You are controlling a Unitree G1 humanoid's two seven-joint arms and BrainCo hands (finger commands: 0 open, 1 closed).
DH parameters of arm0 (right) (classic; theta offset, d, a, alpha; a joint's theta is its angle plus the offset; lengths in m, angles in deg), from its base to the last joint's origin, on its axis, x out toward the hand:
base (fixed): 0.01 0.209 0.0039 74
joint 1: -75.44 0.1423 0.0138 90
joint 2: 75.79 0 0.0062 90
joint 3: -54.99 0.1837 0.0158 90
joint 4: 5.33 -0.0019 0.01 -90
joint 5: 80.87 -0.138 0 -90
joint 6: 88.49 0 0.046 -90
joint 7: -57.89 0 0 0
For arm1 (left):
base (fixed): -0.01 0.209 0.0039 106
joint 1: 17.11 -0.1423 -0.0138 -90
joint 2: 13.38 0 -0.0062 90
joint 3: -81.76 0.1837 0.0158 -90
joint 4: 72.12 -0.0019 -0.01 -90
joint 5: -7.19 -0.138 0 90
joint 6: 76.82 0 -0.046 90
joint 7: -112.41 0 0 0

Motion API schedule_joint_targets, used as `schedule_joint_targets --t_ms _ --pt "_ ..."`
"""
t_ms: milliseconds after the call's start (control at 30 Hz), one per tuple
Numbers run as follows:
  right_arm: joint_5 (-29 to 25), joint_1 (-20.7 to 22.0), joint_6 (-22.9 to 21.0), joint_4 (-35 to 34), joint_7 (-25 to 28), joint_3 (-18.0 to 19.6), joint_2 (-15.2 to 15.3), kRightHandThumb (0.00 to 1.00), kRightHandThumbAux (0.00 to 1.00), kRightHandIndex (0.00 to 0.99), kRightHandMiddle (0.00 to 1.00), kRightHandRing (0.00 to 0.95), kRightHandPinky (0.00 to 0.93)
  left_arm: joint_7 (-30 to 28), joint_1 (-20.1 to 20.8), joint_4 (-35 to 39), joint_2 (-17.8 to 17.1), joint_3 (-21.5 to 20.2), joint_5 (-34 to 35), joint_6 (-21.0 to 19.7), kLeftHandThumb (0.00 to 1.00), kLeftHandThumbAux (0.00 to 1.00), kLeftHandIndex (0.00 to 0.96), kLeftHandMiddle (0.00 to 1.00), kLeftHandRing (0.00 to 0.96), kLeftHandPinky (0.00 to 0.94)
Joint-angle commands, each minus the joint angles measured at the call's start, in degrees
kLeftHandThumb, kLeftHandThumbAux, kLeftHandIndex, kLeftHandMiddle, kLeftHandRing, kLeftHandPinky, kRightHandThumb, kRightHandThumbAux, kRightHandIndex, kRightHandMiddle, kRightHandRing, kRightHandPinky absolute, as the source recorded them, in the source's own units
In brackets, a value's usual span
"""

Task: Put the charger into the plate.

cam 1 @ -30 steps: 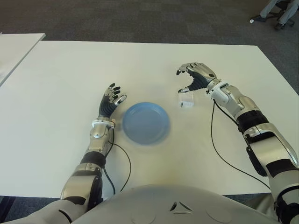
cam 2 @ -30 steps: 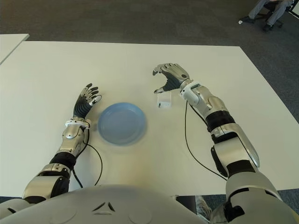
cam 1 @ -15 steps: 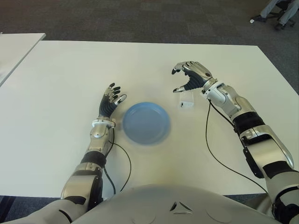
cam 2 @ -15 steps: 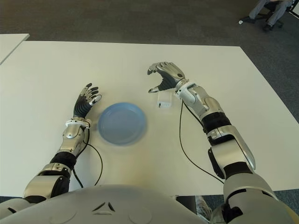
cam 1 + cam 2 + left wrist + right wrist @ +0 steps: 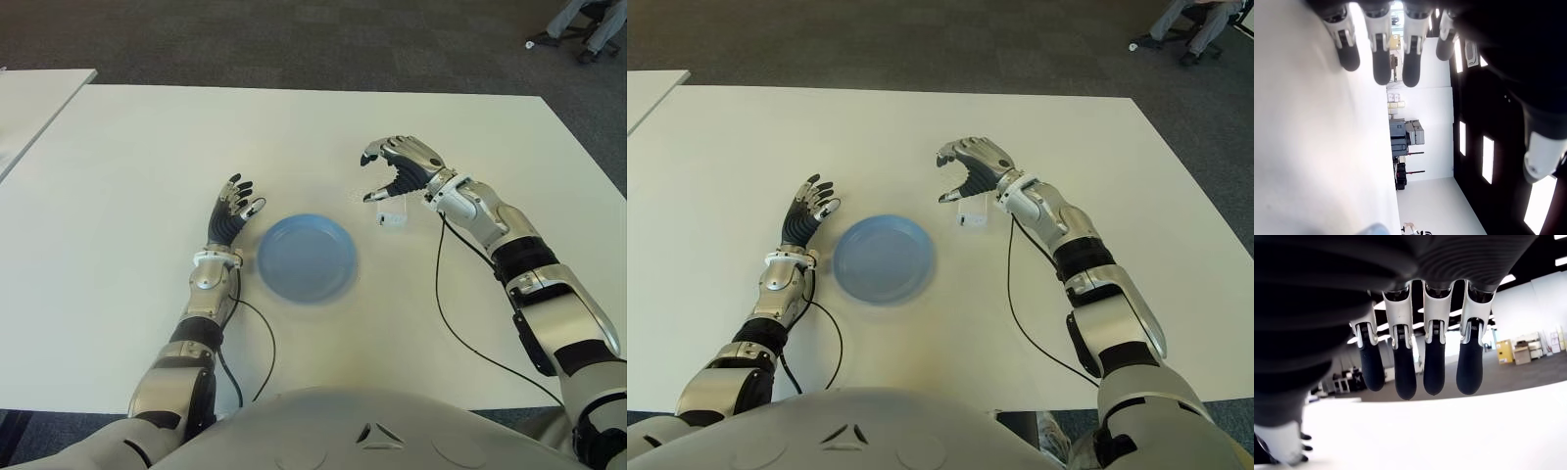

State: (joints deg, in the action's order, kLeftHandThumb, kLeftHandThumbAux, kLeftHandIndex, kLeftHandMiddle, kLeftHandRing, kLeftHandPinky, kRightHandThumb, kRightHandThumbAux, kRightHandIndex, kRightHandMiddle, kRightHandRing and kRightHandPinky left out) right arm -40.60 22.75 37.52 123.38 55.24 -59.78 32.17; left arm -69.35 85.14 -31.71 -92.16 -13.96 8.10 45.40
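1 charger [image 5: 392, 212] beneath right robot hand [image 5: 400, 168]

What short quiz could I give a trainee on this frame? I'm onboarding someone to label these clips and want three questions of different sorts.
1. True or false: the charger already lies in the blue plate.
2. Which hand is over the charger? A) the left hand B) the right hand C) neither
3. Fill in: the left hand shows beside the plate on its ____ side.

Key
1. False. The white charger lies on the table, to the right of the plate and apart from it.
2. B. The right hand is above the charger, fingers spread and holding nothing.
3. Left. Its fingers are open and empty.
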Motion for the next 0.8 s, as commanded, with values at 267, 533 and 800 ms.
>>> schedule_joint_targets --t_ms 267,533,800 --pt "4.4 -0.5 2.8 0.7 1.1 -1.6 5.7 0.356 0.504 0.004 0.017 0.016 0.014 -0.8 -3.0 -3.6 0.2 0.3 -0.1 -2.9 0.0 0.557 0.098 0.202 0.189 0.153" --pt "5.3 -0.4 4.3 2.6 1.9 -2.4 7.1 0.245 0.398 0.0 0.0 0.0 0.0 -1.7 -2.7 -4.2 -0.3 0.1 0.3 -2.9 0.0 0.551 0.096 0.194 0.181 0.155" --pt "4.5 -2.0 3.5 6.0 2.5 -2.2 6.8 0.247 0.279 0.0 0.0 0.0 0.0 -2.1 -2.9 -4.5 -0.6 0.1 0.3 -2.2 0.0 0.55 0.095 0.196 0.185 0.158"
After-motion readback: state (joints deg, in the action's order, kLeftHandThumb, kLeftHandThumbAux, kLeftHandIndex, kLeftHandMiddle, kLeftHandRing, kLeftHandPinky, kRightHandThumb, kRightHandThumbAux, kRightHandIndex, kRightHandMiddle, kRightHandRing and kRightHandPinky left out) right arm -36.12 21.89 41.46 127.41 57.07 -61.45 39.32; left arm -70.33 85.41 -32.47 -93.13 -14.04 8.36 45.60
